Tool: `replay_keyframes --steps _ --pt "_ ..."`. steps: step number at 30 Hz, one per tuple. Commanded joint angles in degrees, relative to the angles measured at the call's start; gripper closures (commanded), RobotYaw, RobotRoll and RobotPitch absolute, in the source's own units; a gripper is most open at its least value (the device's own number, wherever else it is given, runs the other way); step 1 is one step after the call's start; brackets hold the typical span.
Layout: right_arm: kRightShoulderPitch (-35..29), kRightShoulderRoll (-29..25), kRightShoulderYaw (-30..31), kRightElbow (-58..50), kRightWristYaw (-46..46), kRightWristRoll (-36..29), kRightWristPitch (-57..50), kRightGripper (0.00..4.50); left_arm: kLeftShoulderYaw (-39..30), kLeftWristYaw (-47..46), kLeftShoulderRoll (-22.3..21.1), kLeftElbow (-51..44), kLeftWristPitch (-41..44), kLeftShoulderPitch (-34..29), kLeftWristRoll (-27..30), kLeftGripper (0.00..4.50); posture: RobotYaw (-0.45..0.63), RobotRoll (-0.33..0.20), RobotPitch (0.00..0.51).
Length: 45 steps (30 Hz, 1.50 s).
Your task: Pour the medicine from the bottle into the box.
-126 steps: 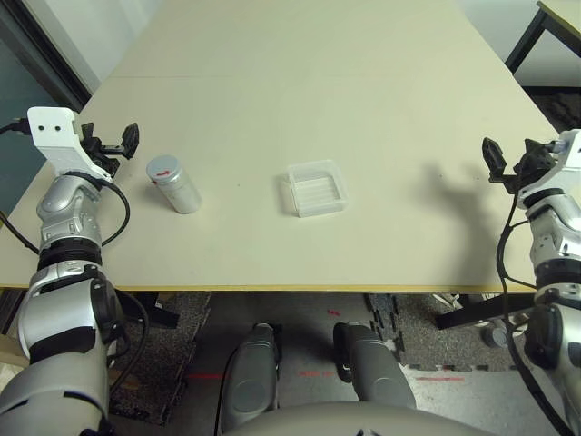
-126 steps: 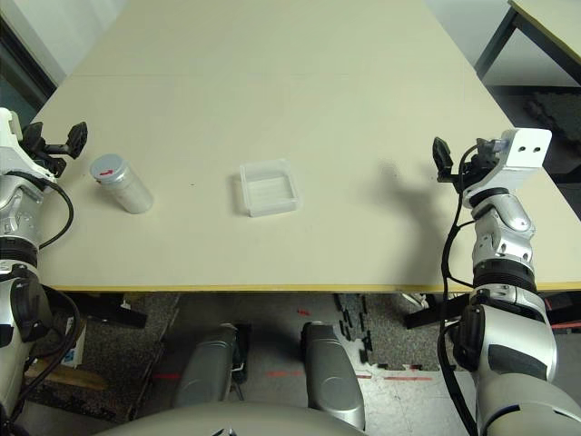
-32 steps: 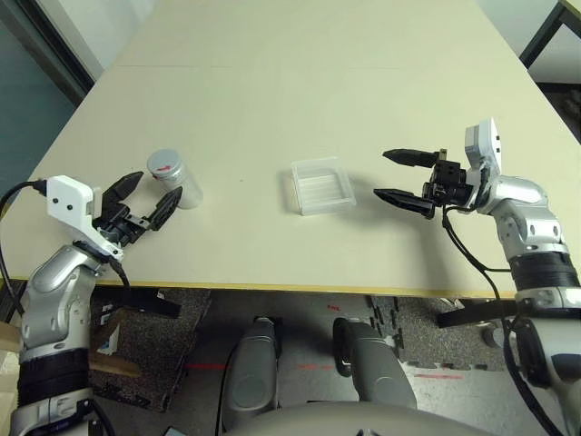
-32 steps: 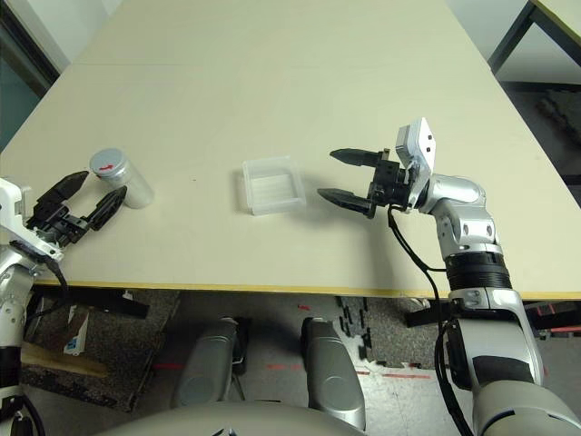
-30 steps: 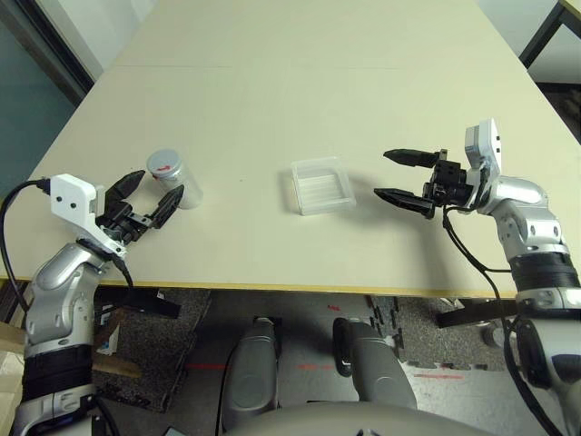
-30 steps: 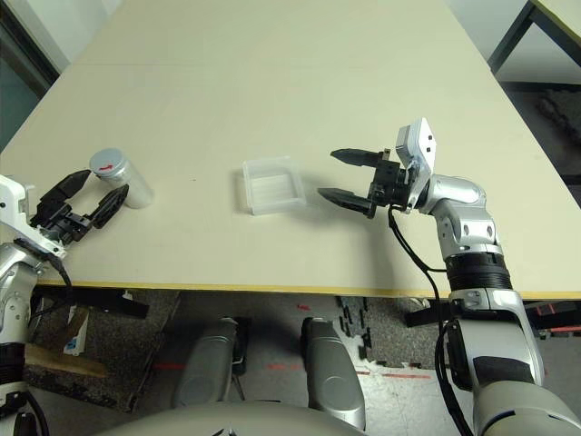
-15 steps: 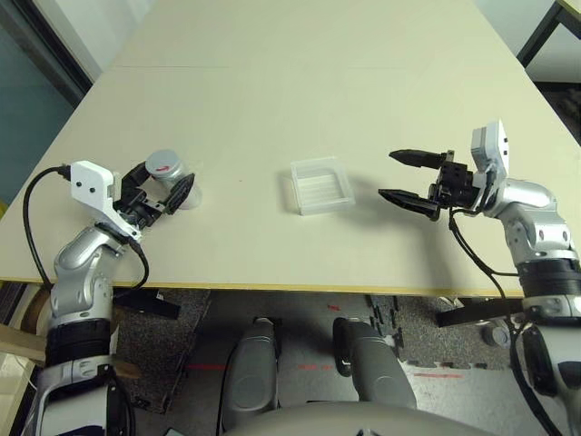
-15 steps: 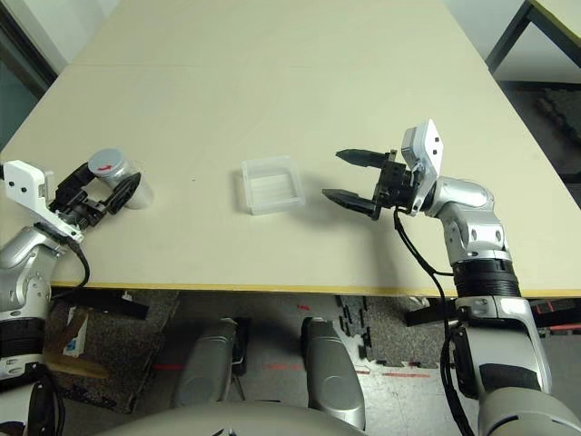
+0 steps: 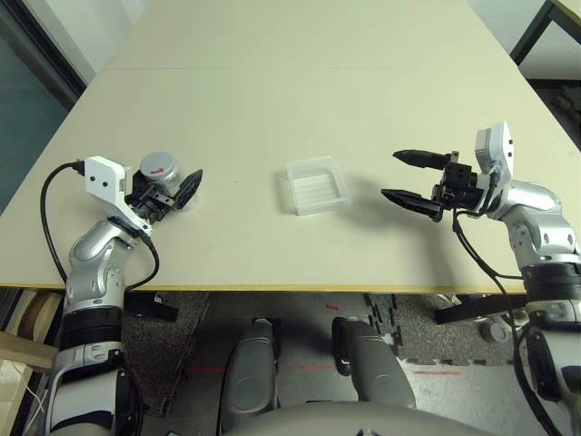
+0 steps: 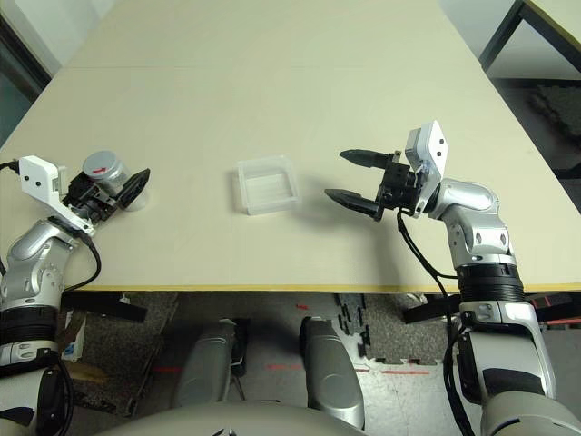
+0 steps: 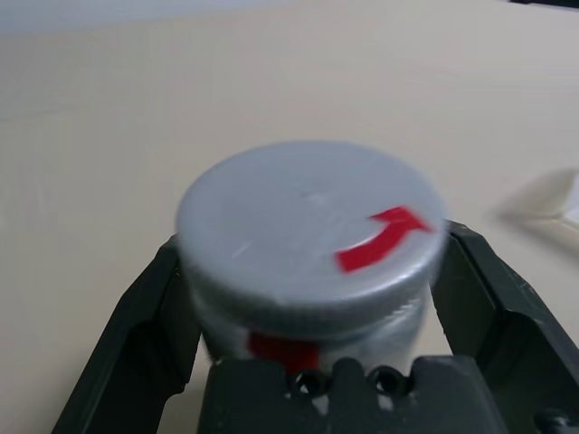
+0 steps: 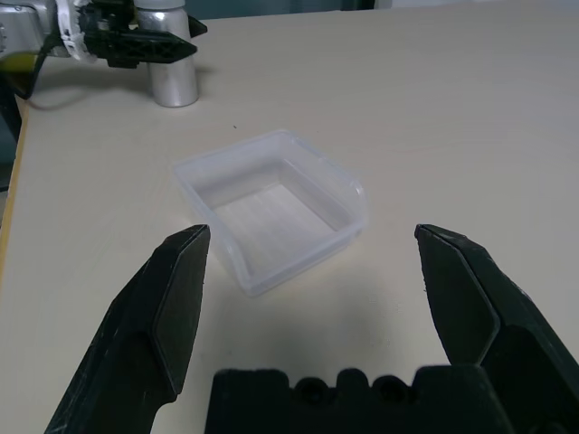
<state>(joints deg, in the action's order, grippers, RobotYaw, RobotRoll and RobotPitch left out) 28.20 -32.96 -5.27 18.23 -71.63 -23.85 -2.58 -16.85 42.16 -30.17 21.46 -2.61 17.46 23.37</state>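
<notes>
The box sits near the middle of the pale table, and I place everything else from it. It is a shallow clear tray with a ridged bottom, lying flat with its open side up.

Well to the left of the box stands the bottle — upright, silvery-grey, its flat cap on and marked with a red arrow. My left gripper reaches it from the table's near left edge, jaws spread as wide as they go, one black finger on each side of the bottle. My left wrist view shows the fingers flanking the body just below the cap; whether they press on it I cannot tell.

To the right of the box, a little apart from it, my right gripper hovers above the table, pointing at the box — jaws wide apart, holding nothing.

I cannot see the medicine.
</notes>
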Motion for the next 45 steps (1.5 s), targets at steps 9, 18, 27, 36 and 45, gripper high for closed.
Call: replay_keyframes --steps 9,18,27,36,45 --pt "-1.7 -0.8 -0.7 -2.1 0.8 -0.6 -0.4 0.00 0.8 0.6 0.3 4.3 -1.0 2.1 -1.9 0.18 -0.05 0.000 0.166" --pt "-2.3 -0.9 -0.8 -3.1 1.3 -0.8 -0.8 0.00 1.4 1.1 0.4 6.3 -1.3 3.8 -2.1 1.79 -0.05 0.000 0.169" --pt "-2.2 -0.8 -0.9 -3.6 1.9 -1.2 -1.5 0.00 2.8 4.1 -1.0 0.8 4.4 2.1 -0.3 1.79 -0.05 0.000 0.169" --pt "1.2 -0.2 -1.7 -3.6 2.8 -4.6 -7.2 0.00 4.4 10.0 -6.0 -15.7 25.1 2.4 7.9 1.79 -0.05 0.000 0.164" --pt "6.3 0.5 1.1 -6.4 2.2 -7.5 -17.0 0.00 6.3 13.2 -6.8 -20.8 32.8 8.0 11.6 1.79 -0.06 0.000 0.150"
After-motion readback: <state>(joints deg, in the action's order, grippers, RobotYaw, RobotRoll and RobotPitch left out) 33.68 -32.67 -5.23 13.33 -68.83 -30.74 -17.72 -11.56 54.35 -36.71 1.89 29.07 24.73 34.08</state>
